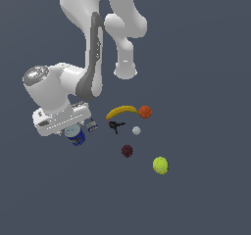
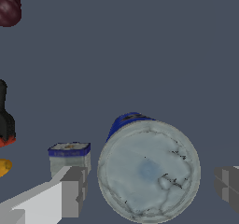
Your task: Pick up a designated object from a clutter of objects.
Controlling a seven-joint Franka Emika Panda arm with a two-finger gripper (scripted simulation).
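The blue can with a silver-grey lid stands upright on the dark floor at the exterior view's left. My gripper hangs right over it. In the wrist view the can's round lid fills the space between my two grey fingers, with a small gap on each side. The gripper is open and holds nothing. The rest of the clutter lies toward the exterior view's right of the can.
A small grey-white box stands close beside the can, near one finger. Farther off are a black clamp, yellow banana, orange ball, white ball, dark red ball and tennis ball.
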